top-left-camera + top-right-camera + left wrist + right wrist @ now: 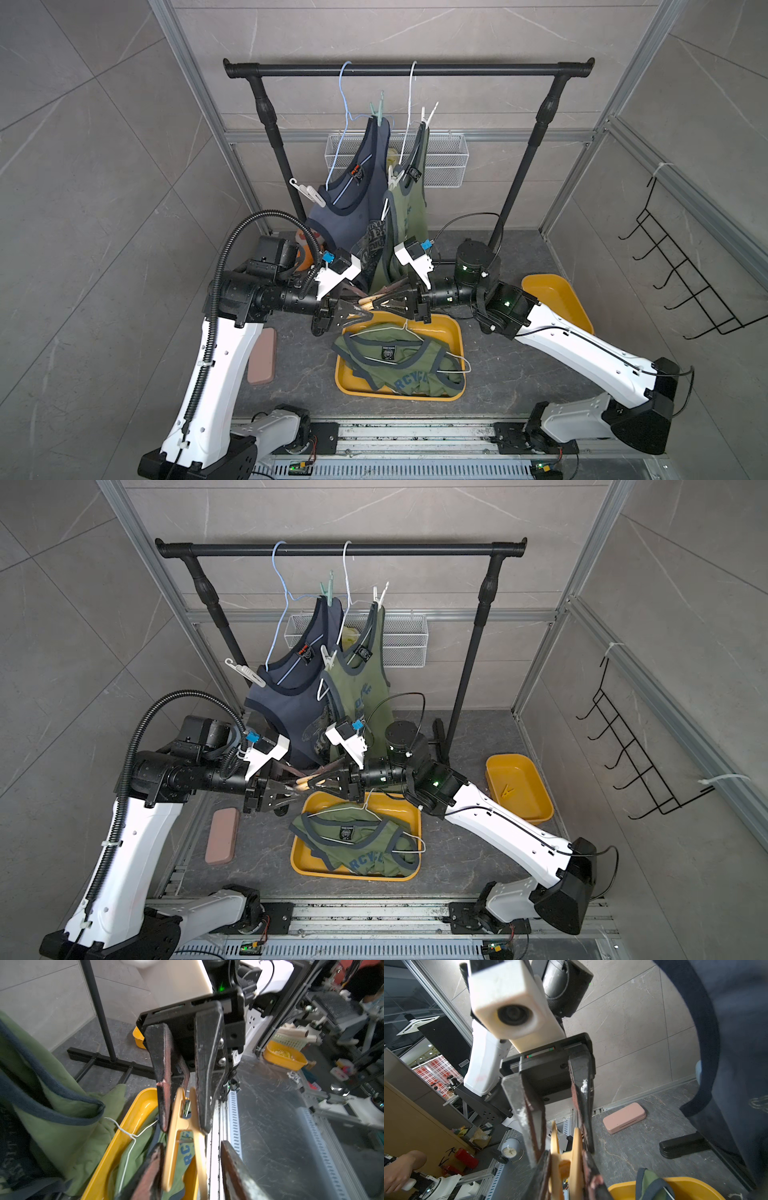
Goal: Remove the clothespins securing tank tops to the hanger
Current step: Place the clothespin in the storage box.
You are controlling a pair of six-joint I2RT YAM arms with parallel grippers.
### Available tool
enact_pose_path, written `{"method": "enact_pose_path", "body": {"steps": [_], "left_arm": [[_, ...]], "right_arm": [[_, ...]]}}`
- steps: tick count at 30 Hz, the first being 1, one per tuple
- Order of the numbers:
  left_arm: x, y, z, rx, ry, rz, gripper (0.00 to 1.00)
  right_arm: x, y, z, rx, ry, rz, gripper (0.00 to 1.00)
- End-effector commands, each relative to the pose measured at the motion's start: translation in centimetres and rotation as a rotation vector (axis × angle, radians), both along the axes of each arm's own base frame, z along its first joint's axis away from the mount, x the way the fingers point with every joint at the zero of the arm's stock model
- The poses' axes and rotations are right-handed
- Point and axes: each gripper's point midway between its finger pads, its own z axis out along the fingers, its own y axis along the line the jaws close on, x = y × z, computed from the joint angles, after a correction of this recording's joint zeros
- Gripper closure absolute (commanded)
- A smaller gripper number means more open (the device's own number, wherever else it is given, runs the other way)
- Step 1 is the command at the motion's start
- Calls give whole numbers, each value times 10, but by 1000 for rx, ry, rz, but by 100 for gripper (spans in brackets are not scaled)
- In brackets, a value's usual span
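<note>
Looks like a hand-off over the yellow tray (444, 328); right jaws pinched on the yellow clothespin (178, 1126), left jaws spread wide either side of it; makes sense, the small pin bin (528, 779) sits on the right arm's side.

1. The left gripper (190, 1144) has its fingers spread; a yellow clothespin (174, 1118) runs between them, one finger clear of it;
2. Facing it, the right gripper (184, 1128) pinches the clothespin's far end;
3. Beneath both lies a yellow tray (133, 1118); inside, a green tank top (145, 1147) on a white wire hanger (127, 1159).
</note>
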Motion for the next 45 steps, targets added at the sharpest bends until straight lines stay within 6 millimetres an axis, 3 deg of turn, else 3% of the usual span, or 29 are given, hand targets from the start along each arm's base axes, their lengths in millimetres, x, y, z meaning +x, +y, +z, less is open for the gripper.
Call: {"method": "enact_pose_path", "body": {"steps": [1,3,6,10,14,17,22,25,31,38,45], "left_arm": [[-8,-2,15,-45,-26,-28,33],[-6,-2,14,-37,-29,-21,22],[-3,-1,12,-19,-48,-2,15],[4,5,12,29,-111,53,13],[12,10,15,61,-151,121,11],[25,13,13,73,-142,196,10],[44,21,-7,133,-131,307,10],[41,23,-23,154,-107,299,10],[36,19,-71,214,-2,248,10],[27,19,-88,235,-6,202,10],[19,20,-100,265,-7,172,10]], "right_arm": [[3,0,7,1,-31,-25,98],[4,-2,8,-4,-36,-36,100],[5,-6,6,-23,-46,-62,100],[16,-17,-3,-89,-41,-151,100],[36,-48,-20,-159,14,-281,100],[62,-92,-41,-216,79,-441,100],[105,-184,-87,-353,163,-788,100],[120,-235,-112,-459,189,-989,100],[137,-329,-135,-587,278,-1335,100],[154,-416,-172,-586,469,-1605,100],[167,-491,-239,-447,751,-1806,100]]}}
